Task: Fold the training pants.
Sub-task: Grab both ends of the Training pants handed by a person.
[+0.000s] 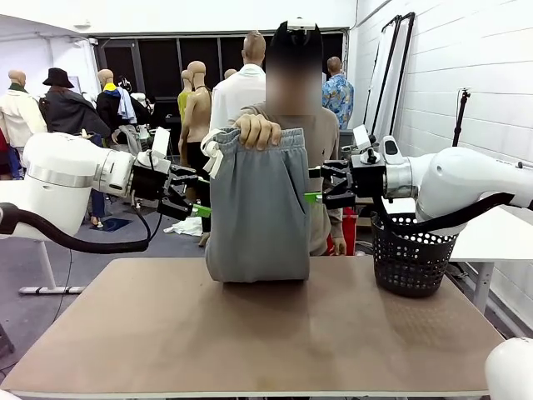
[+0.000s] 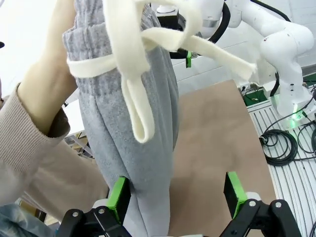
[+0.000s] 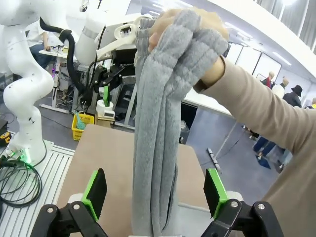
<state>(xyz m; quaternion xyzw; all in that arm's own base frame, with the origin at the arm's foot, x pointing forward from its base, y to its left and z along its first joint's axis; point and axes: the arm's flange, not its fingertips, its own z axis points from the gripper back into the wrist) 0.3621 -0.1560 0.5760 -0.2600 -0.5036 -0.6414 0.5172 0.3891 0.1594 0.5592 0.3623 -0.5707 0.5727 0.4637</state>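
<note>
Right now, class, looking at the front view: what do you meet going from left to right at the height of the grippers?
left gripper → training pants → right gripper → black basket. The person's hand overlaps the top of the pants, so it is left out of the order.
</note>
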